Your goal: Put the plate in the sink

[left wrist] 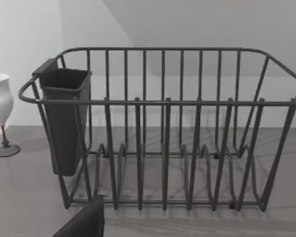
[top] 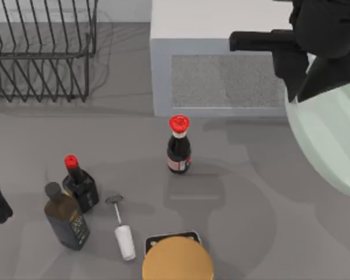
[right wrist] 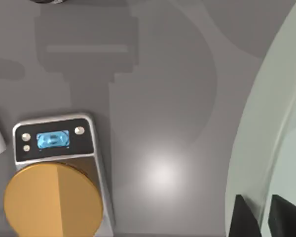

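Mint-green plate [top: 332,146] looks like smooth glazed ceramic, stiff, slippery and prob chippable, so the thin raised rim is the only sane hold, and that's where the right gripper [right wrist: 263,217] has its jaws pinched, plate hanging tilted at 3 o'clock above the matte grey table [top: 262,221], w/ left arm parked at 9, can't tell its jaws.

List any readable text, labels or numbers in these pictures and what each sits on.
No text can be read.
Red-capped bottle: dark label with a reddish band, too small to read.
Dark oil bottle: label marks too blurred to read.
Scale: blue lit display, no digits legible.
Plate, rack, microwave: no markings.
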Controlling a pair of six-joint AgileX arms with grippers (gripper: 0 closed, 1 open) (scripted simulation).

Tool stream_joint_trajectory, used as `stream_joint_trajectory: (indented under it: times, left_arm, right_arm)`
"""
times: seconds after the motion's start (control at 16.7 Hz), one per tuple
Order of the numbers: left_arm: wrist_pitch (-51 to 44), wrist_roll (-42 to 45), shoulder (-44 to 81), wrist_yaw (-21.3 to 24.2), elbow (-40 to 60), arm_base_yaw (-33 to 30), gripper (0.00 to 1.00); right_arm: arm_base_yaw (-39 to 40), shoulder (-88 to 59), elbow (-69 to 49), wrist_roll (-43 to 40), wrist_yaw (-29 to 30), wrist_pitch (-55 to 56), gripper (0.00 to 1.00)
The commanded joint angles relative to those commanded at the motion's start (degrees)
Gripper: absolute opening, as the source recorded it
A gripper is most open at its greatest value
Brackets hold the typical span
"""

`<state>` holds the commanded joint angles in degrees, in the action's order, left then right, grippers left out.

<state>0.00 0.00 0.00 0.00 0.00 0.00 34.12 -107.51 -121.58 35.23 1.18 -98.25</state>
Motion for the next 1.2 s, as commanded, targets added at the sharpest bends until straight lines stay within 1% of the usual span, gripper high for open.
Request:
stream_joint_trajectory:
  times: [0.12, 0.24, 0.48, 0.66, 0.9, 1.02, 1.2]
  left_arm:
    - [0.0, 0.0, 0.0, 0.0, 0.0, 0.0, 1.00]
    - [0.0, 0.0, 0.0, 0.0, 0.0, 0.0, 1.00]
    - [0.0, 0.0, 0.0, 0.0, 0.0, 0.0, 1.00]
    - [0.0, 0.0, 0.0, 0.0, 0.0, 0.0, 1.00]
    - [0.0, 0.0, 0.0, 0.0, 0.0, 0.0, 1.00]
    - [0.0, 0.0, 0.0, 0.0, 0.0, 0.0, 1.00]
    - [0.0, 0.0, 0.0, 0.0, 0.0, 0.0, 1.00]
  right_arm:
    - [-0.7, -0.4, -0.5, -0.2, 0.0, -0.3, 0.00]
    - [-3.4, -1.8, -2.8, -1.2, 0.2, -1.1, 0.00]
    - [-12.7, -7.4, -11.9, -5.8, 0.1, -1.9, 0.00]
    - [-20.7, -14.1, -20.9, -11.6, -0.3, -1.3, 0.00]
    - [-30.7, -25.7, -32.5, -21.5, -0.5, -0.8, 0.00]
    - [-34.5, -32.1, -37.0, -26.6, -0.5, -1.0, 0.00]
    - [-37.7, -41.2, -41.7, -33.4, -0.6, -1.7, 0.00]
